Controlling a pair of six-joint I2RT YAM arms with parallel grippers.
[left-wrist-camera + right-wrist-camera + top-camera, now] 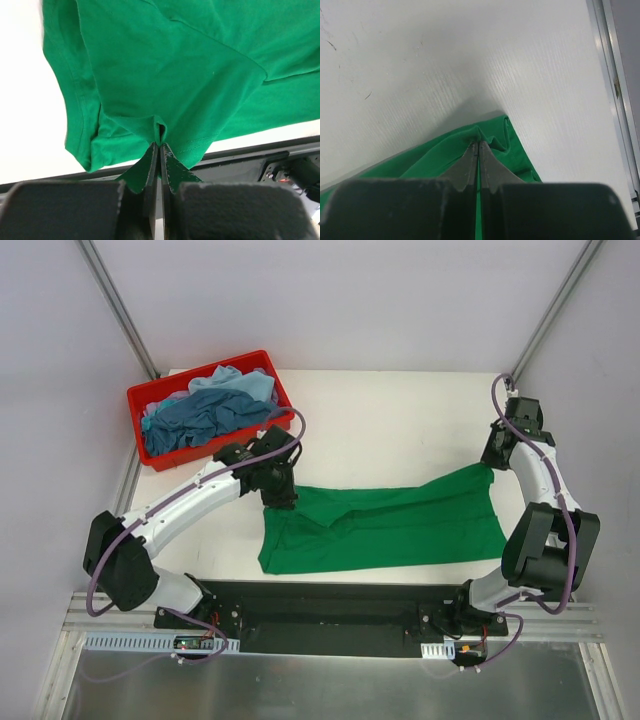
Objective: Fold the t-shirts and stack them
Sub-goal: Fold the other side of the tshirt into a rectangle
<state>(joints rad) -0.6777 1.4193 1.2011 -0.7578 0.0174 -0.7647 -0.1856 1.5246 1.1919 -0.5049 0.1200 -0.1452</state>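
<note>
- Left gripper [278, 492] and right gripper [490, 466] are each pinched shut on an edge of the green shirt [385, 525], which is stretched between them.
- It looks part-folded, though that is hard to tell; no stack yet.
- Blue shirts [205, 412] wait in the bin [197, 371] beyond the left gripper.

One green t-shirt [400, 525], two blue t-shirts [205, 418], one red bin [180, 454].
</note>
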